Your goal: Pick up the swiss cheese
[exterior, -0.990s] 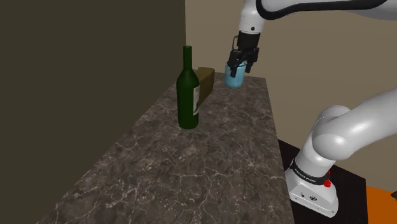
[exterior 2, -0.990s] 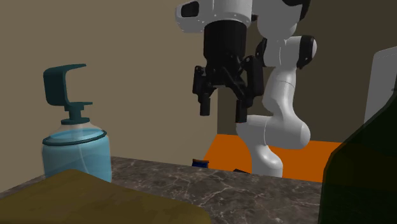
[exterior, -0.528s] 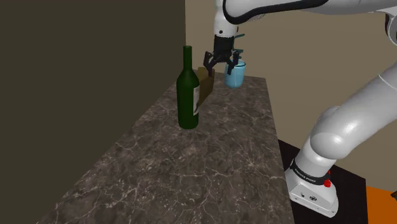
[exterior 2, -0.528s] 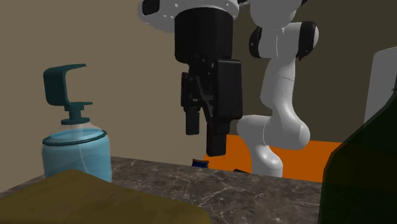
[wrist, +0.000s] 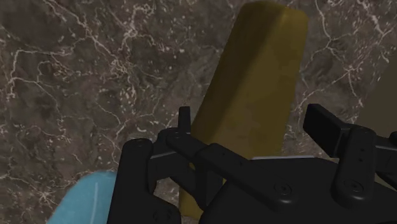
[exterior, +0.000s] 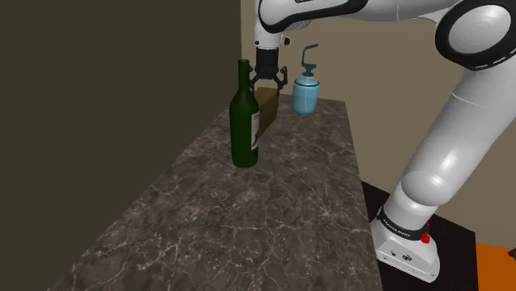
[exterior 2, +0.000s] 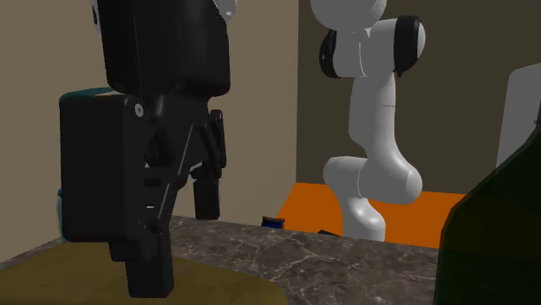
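Observation:
The swiss cheese (exterior: 266, 107) is a dull yellow-olive wedge standing on the marble counter, just behind the green bottle (exterior: 245, 116). My black gripper (exterior: 269, 80) hangs right above its top edge, open. In the wrist view the cheese (wrist: 257, 89) runs lengthwise between the two spread fingers (wrist: 185, 124), which do not clasp it. The second exterior view has the gripper (exterior 2: 178, 243) large in the foreground, over the cheese's top face (exterior 2: 61, 277).
A blue soap dispenser (exterior: 304, 91) stands at the counter's far end, close to the gripper on the shoulder view's right. The dark green bottle (exterior 2: 498, 234) rises close beside the cheese. A dark wall runs along the counter (exterior: 273, 207). The robot's stand (exterior: 405, 240) sits off the counter's right edge.
The gripper has swung from above the soap dispenser toward the shoulder view's left, ending over the cheese. It stays open. The bottle, cheese and dispenser have not moved.

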Controlling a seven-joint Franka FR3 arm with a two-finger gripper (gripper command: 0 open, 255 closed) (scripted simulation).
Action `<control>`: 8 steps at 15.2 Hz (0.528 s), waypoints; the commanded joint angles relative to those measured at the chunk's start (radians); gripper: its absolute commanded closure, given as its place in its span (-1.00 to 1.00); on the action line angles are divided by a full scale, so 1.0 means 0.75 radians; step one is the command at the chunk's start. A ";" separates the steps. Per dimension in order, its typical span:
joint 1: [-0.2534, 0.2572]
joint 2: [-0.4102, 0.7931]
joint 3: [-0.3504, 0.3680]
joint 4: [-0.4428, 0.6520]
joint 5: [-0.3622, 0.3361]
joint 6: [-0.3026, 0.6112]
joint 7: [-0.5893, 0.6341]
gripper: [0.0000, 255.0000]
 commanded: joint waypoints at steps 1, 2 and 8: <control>-0.002 0.072 0.000 0.053 -0.008 0.014 0.063 -1.00; -0.001 0.072 -0.001 0.034 -0.008 0.032 0.063 -1.00; -0.001 0.075 -0.001 -0.061 -0.008 0.131 0.062 -1.00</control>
